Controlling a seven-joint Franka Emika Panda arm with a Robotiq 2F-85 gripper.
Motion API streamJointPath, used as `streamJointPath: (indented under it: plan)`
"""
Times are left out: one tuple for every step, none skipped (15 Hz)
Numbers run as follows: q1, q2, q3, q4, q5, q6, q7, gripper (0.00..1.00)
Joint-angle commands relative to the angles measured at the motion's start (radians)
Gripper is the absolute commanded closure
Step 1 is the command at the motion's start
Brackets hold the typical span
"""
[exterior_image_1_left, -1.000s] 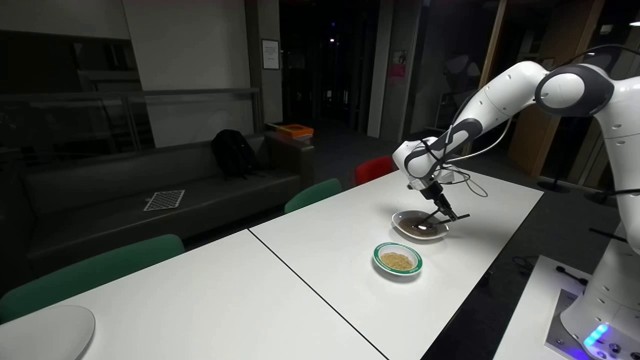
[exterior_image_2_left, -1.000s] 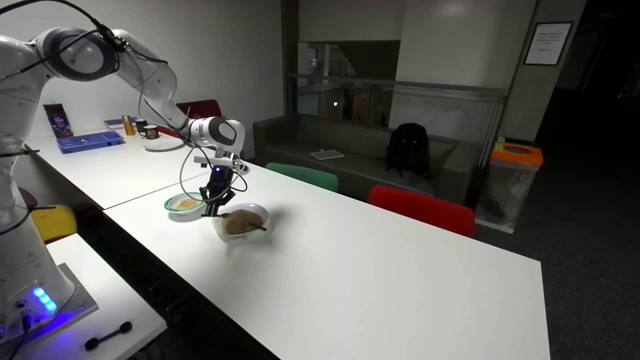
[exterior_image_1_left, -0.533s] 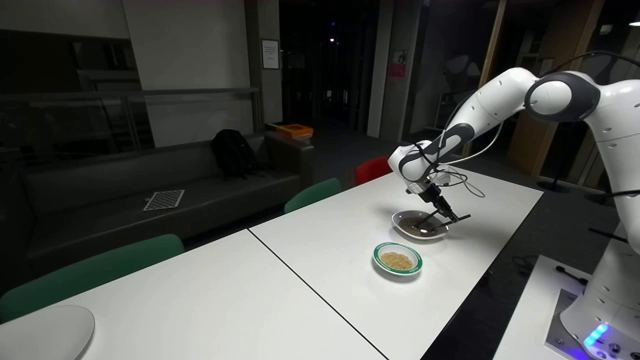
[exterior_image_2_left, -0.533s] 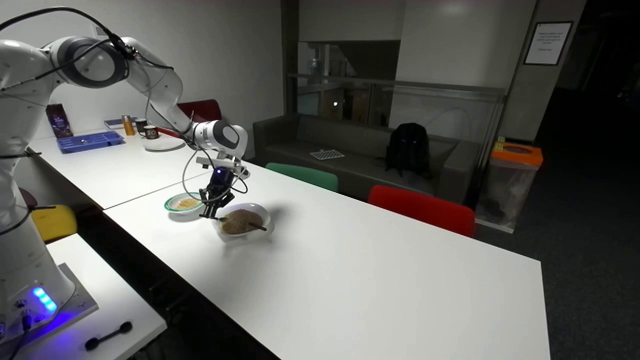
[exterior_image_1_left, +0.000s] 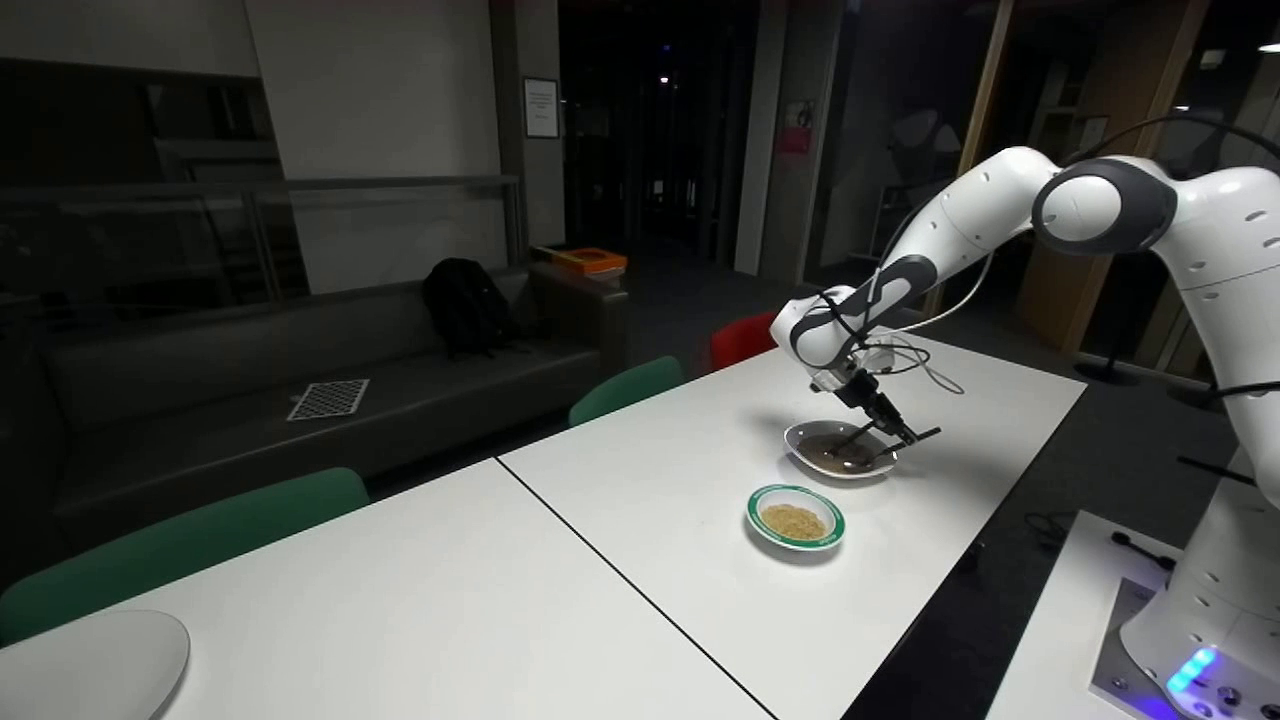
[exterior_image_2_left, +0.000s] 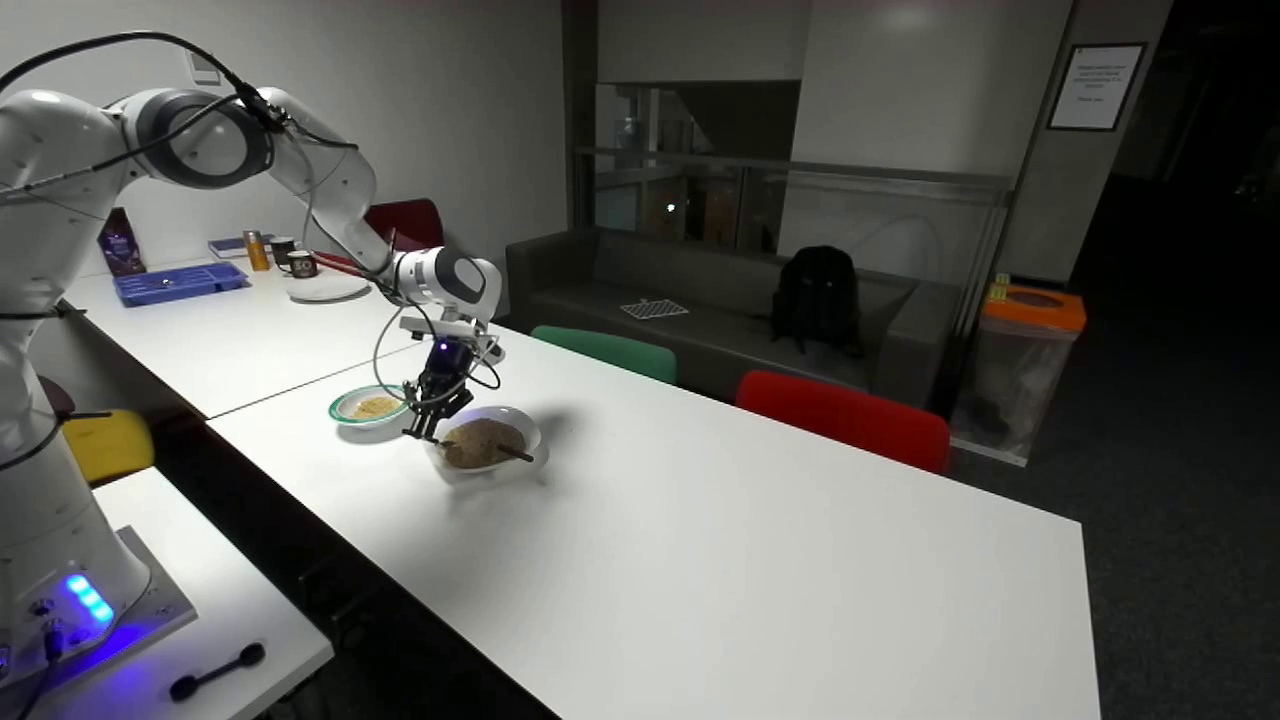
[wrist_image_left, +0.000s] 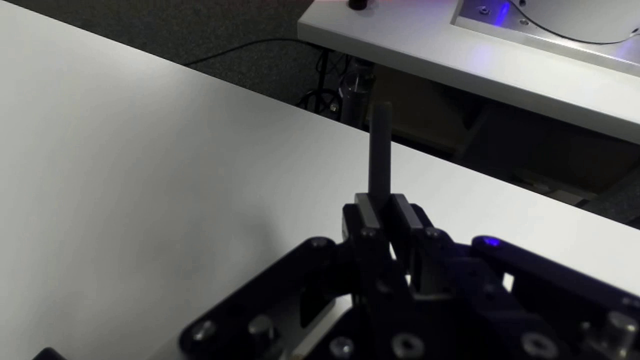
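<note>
Gripper (wrist_image_left: 384, 212): pads (wrist_image_left: 367, 212) pinching a dark utensil (wrist_image_left: 380, 160); the wrist view alone shows this grip squarely, shaft pointing to twelve o'clock. Utensil's far end: at the large bowl (exterior_image_2_left: 505, 413) in both exterior views; contact with the brown food (exterior_image_2_left: 480, 450) cannot be told. Second utensil (exterior_image_2_left: 516, 453): in that bowl, jutting toward four o'clock. Small bowl (exterior_image_1_left: 795, 546): seven o'clock of the large bowl. Blue tray (exterior_image_2_left: 180, 285), mug (exterior_image_2_left: 303, 265): in an exterior view only, ten to eleven o'clock from the gripper. Arm (exterior_image_1_left: 960, 222): elbow bent high, forearm sloping toward eight o'clock, gripper aimed at five.
</note>
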Motion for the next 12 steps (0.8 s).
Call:
streamJointPath:
  plan:
    - [0.009, 0.021, -0.004, 0.053, -0.019, -0.067, 0.003, 0.97]
    - [0.009, 0.022, -0.003, 0.057, -0.020, -0.071, 0.003, 0.97]
    - [0.009, 0.026, -0.004, 0.062, -0.020, -0.074, 0.003, 0.97]
    - [0.009, 0.030, -0.004, 0.068, -0.021, -0.076, 0.003, 0.97]
    - [0.008, 0.037, -0.005, 0.076, -0.021, -0.080, 0.004, 0.97]
    - [0.008, 0.047, -0.005, 0.086, -0.020, -0.085, 0.002, 0.97]
    - [0.007, 0.055, -0.005, 0.094, -0.019, -0.088, 0.002, 0.97]
    - [0.006, 0.064, -0.005, 0.102, -0.019, -0.092, 0.000, 0.97]
    - [0.006, 0.072, -0.004, 0.111, -0.018, -0.094, -0.001, 0.97]
    - [0.006, 0.080, -0.004, 0.119, -0.019, -0.096, -0.001, 0.97]
    - [0.006, 0.087, -0.003, 0.125, -0.019, -0.097, -0.002, 0.97]
    - [0.006, 0.093, -0.003, 0.132, -0.019, -0.097, -0.003, 0.97]
